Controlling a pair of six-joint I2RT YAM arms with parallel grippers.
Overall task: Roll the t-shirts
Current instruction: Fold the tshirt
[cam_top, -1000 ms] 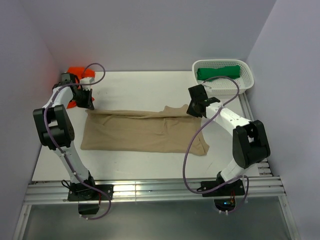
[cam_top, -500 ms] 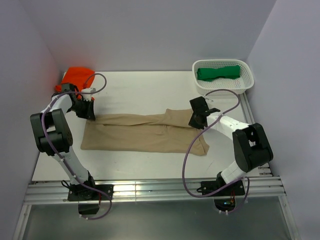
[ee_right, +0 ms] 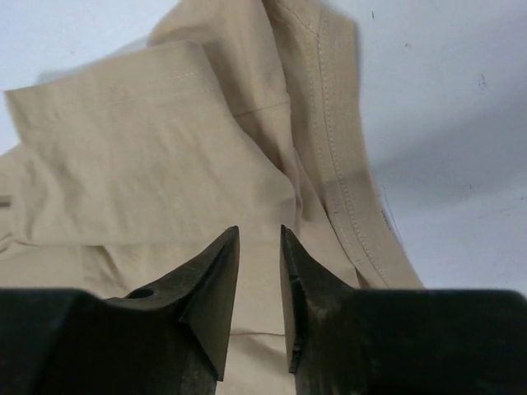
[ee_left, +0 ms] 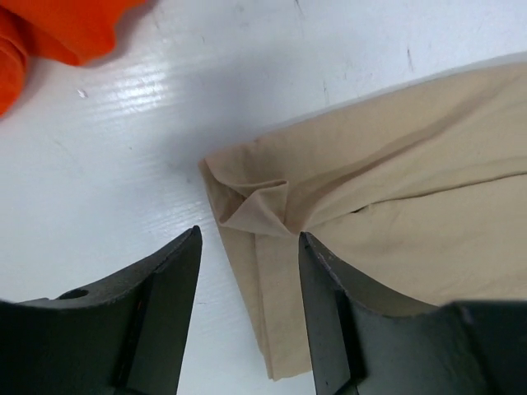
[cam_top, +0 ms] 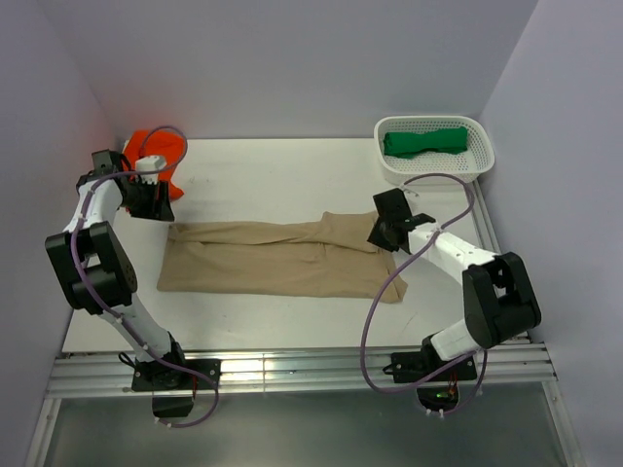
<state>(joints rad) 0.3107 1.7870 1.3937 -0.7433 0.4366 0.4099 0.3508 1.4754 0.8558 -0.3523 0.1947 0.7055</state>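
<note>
While left gripper (ee_left: 249,234) and right gripper (ee_right: 259,230) gape, tan t-shirt (cam_top: 273,261) lies lengthwise left-to-right

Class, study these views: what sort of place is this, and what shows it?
Probably a robotics lab test cell, not a home: plain walls box in a white table, a left arm and a right arm are bolted at its near edge, and a tan t-shirt lies flat.

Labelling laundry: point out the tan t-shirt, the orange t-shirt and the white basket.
tan t-shirt (cam_top: 263,263), top view, mid cloth.
orange t-shirt (cam_top: 167,146), top view, bunched heap.
white basket (cam_top: 486,146), top view, right rim.
</note>
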